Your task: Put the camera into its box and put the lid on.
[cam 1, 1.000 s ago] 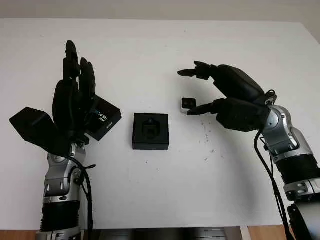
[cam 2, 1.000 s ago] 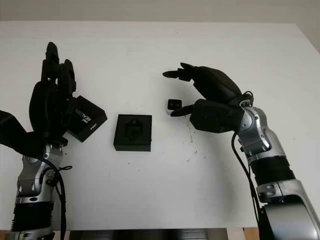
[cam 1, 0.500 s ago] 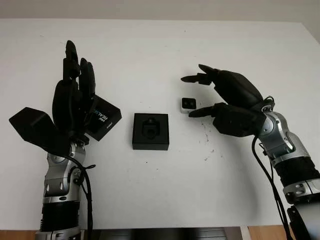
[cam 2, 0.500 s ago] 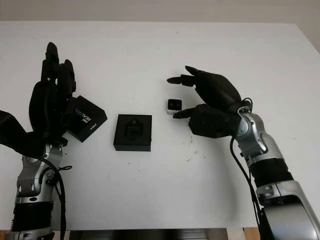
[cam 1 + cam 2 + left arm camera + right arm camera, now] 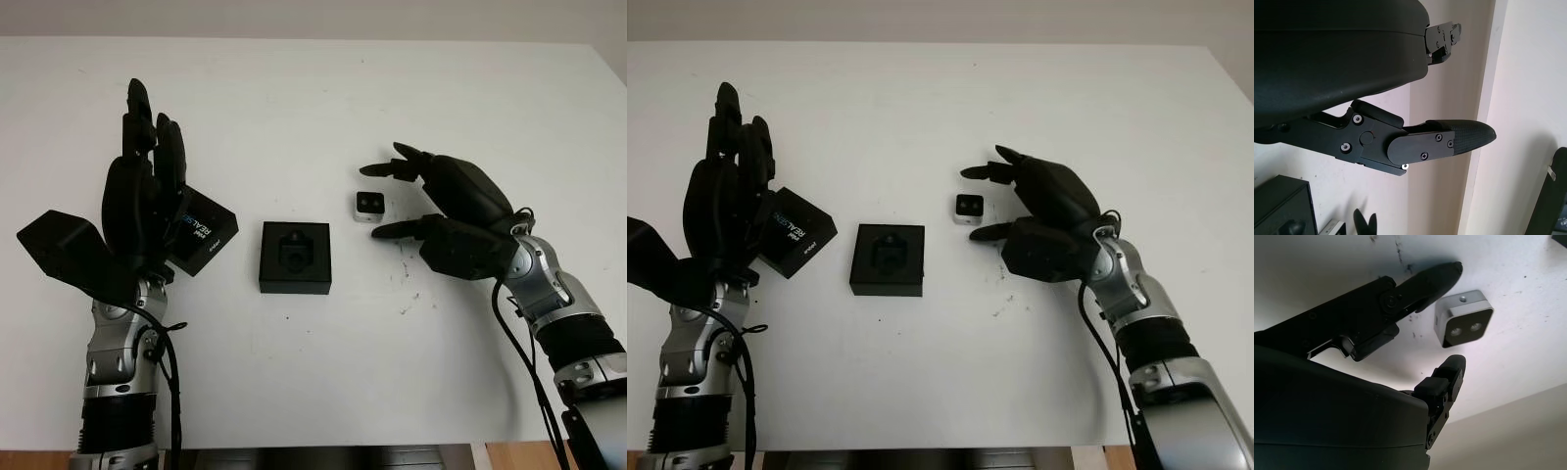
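— Where is the camera (image 5: 368, 206) right now?

— It lies on the white table (image 5: 313, 98), a little right of the frame's centre in the head views, lens side up. My right hand (image 5: 446, 215) sits just to its right, in the right half of the frame. My upper fingers (image 5: 392, 168) reach over above the camera and my thumb (image 5: 1425, 281) points in below it, so the camera is framed between them. Nothing touches it; I see a gap on each side in the right wrist view.

— So the hand is holding nothing?

— Correct. My right hand is open and empty.

— And the box?

— The black box (image 5: 295, 257) rests at the centre of the frame, to the left and slightly below the camera, near it but apart. Its moulded insert faces up. The lid (image 5: 203, 231) lies tilted further left, partly behind my left hand (image 5: 145, 196), which is raised upright at the left of the frame, open, grasping nothing.
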Available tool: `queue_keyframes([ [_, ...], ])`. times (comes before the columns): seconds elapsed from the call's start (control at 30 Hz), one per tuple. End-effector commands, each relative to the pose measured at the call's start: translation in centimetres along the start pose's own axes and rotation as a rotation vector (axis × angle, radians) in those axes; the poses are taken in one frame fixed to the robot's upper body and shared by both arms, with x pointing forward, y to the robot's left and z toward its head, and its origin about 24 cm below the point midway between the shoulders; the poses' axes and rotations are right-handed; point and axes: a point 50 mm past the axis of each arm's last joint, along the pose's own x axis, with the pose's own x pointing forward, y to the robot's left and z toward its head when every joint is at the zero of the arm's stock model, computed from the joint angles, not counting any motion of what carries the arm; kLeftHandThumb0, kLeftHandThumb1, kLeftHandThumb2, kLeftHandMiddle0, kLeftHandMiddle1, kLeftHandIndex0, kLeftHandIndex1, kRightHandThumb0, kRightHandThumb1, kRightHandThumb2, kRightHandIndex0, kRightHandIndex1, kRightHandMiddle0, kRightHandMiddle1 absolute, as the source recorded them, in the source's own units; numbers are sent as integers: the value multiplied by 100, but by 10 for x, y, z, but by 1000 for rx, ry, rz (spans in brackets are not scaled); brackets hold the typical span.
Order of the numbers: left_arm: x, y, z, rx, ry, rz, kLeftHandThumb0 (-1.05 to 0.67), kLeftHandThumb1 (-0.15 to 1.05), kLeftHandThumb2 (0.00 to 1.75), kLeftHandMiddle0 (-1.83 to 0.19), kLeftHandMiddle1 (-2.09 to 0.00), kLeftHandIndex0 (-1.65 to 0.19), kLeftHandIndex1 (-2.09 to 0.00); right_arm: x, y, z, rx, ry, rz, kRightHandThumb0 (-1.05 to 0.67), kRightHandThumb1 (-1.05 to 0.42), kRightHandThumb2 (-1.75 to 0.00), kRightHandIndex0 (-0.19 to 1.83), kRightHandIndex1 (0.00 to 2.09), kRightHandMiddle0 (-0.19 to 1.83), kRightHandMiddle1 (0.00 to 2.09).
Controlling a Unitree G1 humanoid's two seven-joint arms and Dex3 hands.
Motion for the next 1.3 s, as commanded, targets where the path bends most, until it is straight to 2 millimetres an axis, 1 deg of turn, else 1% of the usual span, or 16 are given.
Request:
queue_keyframes([
  [0.0, -1, 1, 3, 5, -18, 3, -70, 105, 50, 19, 0, 19, 0, -1, 4, -2, 30, 8, 4, -63, -83, -6, 21, 5, 51, 29],
  [0.2, -2, 0, 3, 8, -19, 2, -71, 105, 51, 19, 0, 19, 0, -1, 11, -4, 44, 30, 1, -58, -82, -5, 24, 7, 53, 34],
  [0.23, -2, 0, 3, 7, -19, 1, -70, 105, 50, 19, 0, 19, 0, -1, 12, -4, 51, 30, 1, -57, -83, -5, 25, 7, 52, 38],
  [0.33, -1, 0, 3, 13, -18, 0, -71, 105, 50, 19, 0, 19, 0, -1, 15, -6, 63, 33, -4, -57, -83, -5, 27, 7, 44, 58],
  [0.53, 1, 0, 2, 17, -10, 2, -71, 105, 51, 19, 0, 19, 0, -2, 22, -8, 131, 43, 26, -56, -86, -6, 24, 5, 38, 64],
  [0.6, 0, 0, 2, 14, -12, 3, -71, 105, 51, 19, 0, 19, 0, -1, 25, -6, 147, 41, 30, -56, -86, -6, 24, 5, 38, 66],
  [0.77, -1, 0, 2, 5, -15, 11, -71, 105, 50, 19, 0, 19, 0, -1, 31, -4, 164, 28, 25, -49, -83, -5, 27, 7, 43, 72],
  [0.87, -2, 0, 2, 8, -14, 15, -71, 105, 49, 19, 0, 19, 0, -1, 32, -3, 158, 15, 16, -47, -83, -5, 30, 7, 43, 80],
  [0.93, -1, 0, 2, 7, -14, 7, -71, 105, 49, 19, 0, 19, 0, -2, 33, -3, 158, 9, 11, -46, -85, -5, 31, 7, 40, 93],
  [1.0, -1, 0, 2, 8, -13, 3, -71, 105, 50, 19, 0, 19, 0, -2, 33, -4, 156, 5, 8, -45, -85, -6, 32, 7, 39, 99],
  [1.27, -1, 0, 2, -1, -16, 10, -70, 105, 48, 19, 0, 19, 0, -5, 37, -6, 161, -9, 22, -36, -88, -6, 34, 8, 43, 107],
])
